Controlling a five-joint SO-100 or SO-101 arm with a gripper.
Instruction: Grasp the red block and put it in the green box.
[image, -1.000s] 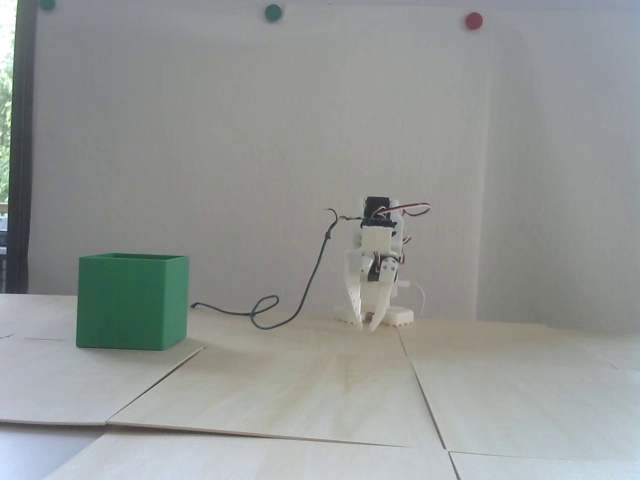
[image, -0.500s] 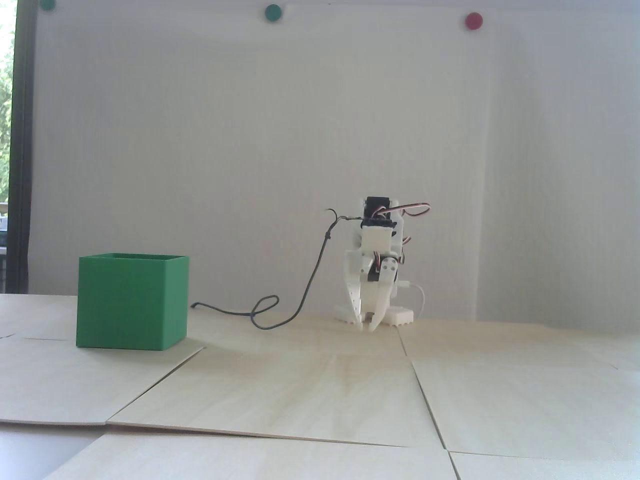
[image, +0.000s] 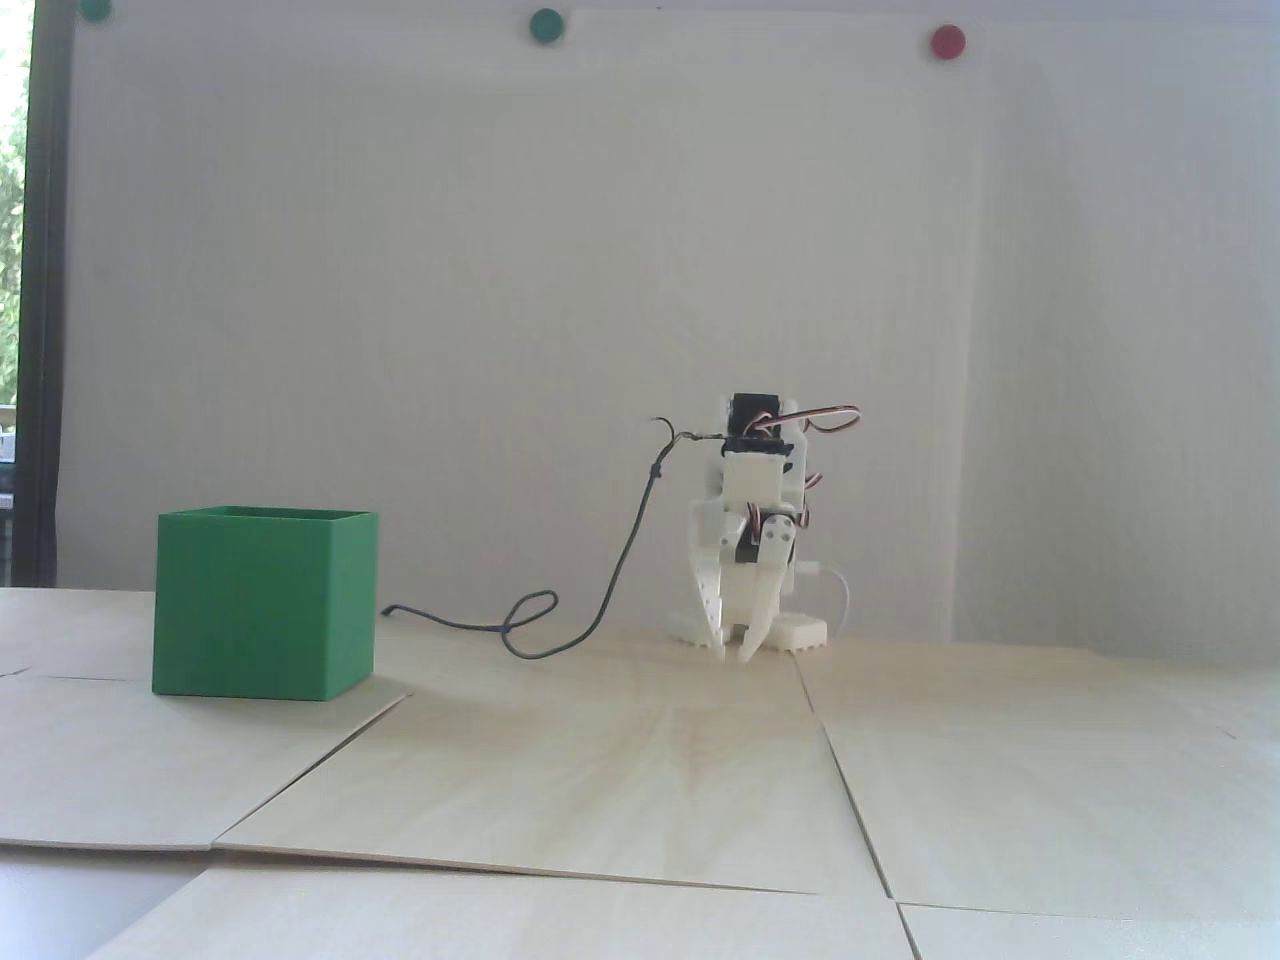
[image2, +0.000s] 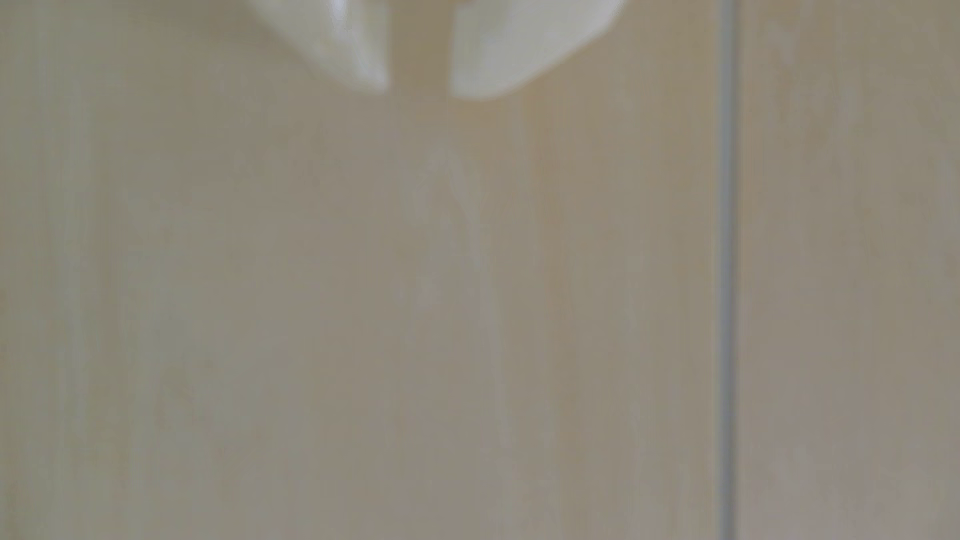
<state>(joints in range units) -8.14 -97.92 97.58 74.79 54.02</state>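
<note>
The green box (image: 265, 602) stands on the wooden table at the left of the fixed view, open side up; its inside is hidden from this low angle. The red block shows in neither view. My white arm is folded up at the back centre, and the gripper (image: 733, 655) points down at a slant with its tips just above the table, well right of the box. In the wrist view the gripper (image2: 420, 91) comes in from the top edge. Its jaws stand slightly apart with only bare wood between them.
A dark cable (image: 600, 600) loops over the table between box and arm. The table is made of light wooden panels with seams (image: 850, 790), one of which also shows in the wrist view (image2: 727, 270). Round green (image: 546, 25) and red (image: 947, 41) dots sit on the wall.
</note>
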